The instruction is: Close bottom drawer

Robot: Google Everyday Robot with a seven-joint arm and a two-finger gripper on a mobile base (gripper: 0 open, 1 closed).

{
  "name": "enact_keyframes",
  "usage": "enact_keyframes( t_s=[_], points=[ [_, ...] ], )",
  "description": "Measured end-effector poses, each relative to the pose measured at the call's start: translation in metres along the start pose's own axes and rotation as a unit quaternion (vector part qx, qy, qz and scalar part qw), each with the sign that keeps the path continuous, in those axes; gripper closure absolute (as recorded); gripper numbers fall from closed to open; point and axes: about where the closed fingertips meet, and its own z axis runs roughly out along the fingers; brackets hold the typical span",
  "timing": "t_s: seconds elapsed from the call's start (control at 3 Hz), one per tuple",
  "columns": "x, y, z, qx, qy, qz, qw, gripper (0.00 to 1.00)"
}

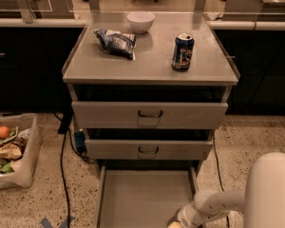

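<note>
The bottom drawer [145, 194] is pulled far out of the grey cabinet, its long flat tray bare and running off the lower edge of the view; its front and handle are out of view. My white arm [213, 205] reaches in from the lower right. The gripper [176, 222] sits at the frame's bottom edge, by the drawer's front right corner, mostly cut off.
The top drawer [149, 114] and the middle drawer [148, 149] each stand slightly out. On the cabinet top [149, 65] are a white bowl [140, 21], a chip bag [115, 42] and a blue can [183, 52]. A bin of food items [12, 148] and a black cable [62, 175] lie left.
</note>
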Motion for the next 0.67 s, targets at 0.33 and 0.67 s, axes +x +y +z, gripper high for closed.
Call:
enact_keyframes(
  t_s=[0.33,0.67],
  points=[
    [0.0,0.0,0.0,0.0,0.0,0.0,1.0,0.0],
    [0.01,-0.009,0.024,-0.016,0.008,0.007,0.9998,0.0]
  ],
)
